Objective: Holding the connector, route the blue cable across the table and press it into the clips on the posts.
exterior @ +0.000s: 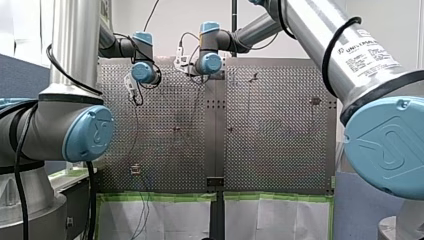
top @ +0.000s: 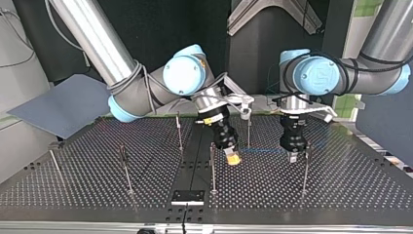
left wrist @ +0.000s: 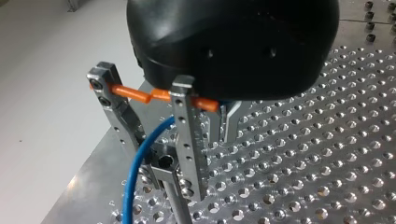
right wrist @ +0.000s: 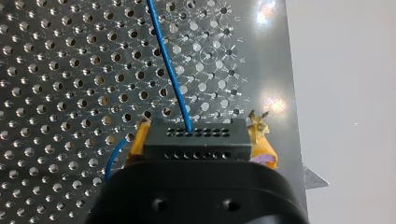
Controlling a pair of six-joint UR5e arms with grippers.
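In the right wrist view my right gripper [right wrist: 201, 135] is shut on the black connector [right wrist: 196, 142], held between its yellow pads [right wrist: 262, 142]. The blue cable [right wrist: 170, 70] leaves the connector and runs ahead over the perforated plate. In the top view this gripper [top: 233, 158] hangs low near the middle post [top: 213, 165]. The cable [top: 263, 150] stretches from there to my left gripper [top: 294, 157] at the view's right. In the left wrist view my left gripper [left wrist: 163, 163] has the blue cable [left wrist: 140, 158] between its metal fingers [left wrist: 189, 140], under an orange bar [left wrist: 135, 94].
Several thin posts stand on the table [top: 341, 195], among them one at the view's left [top: 125, 168], one behind the middle [top: 179, 131] and one by my left gripper [top: 305, 170]. A black plate [top: 187, 197] sits at the near edge. A grey board [top: 63, 107] leans at the left.
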